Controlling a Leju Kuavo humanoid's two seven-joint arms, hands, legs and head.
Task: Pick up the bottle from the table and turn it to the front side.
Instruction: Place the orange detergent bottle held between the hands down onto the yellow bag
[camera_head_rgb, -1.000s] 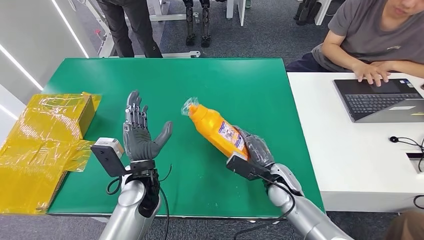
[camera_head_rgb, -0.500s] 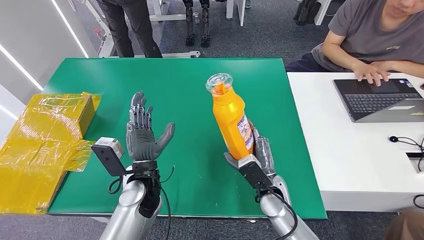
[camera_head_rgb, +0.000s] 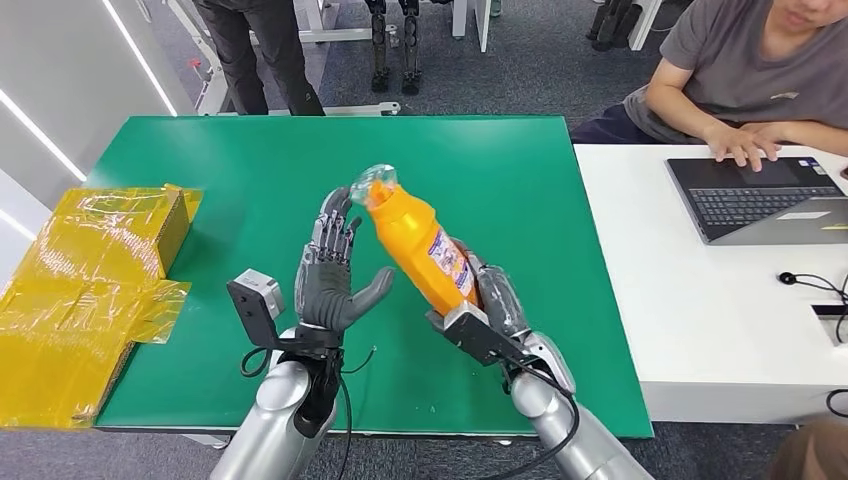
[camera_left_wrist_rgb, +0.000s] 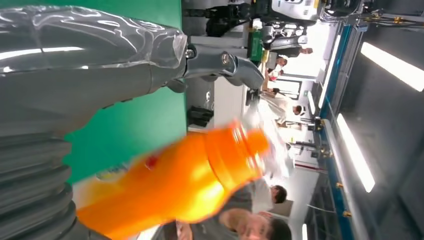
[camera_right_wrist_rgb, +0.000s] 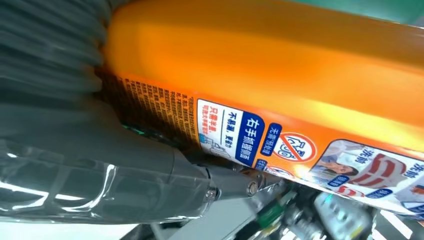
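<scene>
1. The right hand (camera_head_rgb: 495, 300) holds the orange bottle (camera_head_rgb: 420, 250) up over the green table (camera_head_rgb: 250, 160).
2. The bottle leans toward the left hand (camera_head_rgb: 335, 270).
3. The left hand is spread wide, holding nothing.

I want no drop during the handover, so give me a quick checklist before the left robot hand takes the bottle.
1. Right robot hand grips the orange bottle at its lower body: ok.
2. Bottle off the green table, tilted with its cap toward the left robot hand: ok.
3. Left robot hand open, fingers spread: ok.
4. Left robot hand touching the bottle: cannot tell.
5. Front label facing forward: cannot tell.
6. Yellow wrapped box well aside: ok.
</scene>
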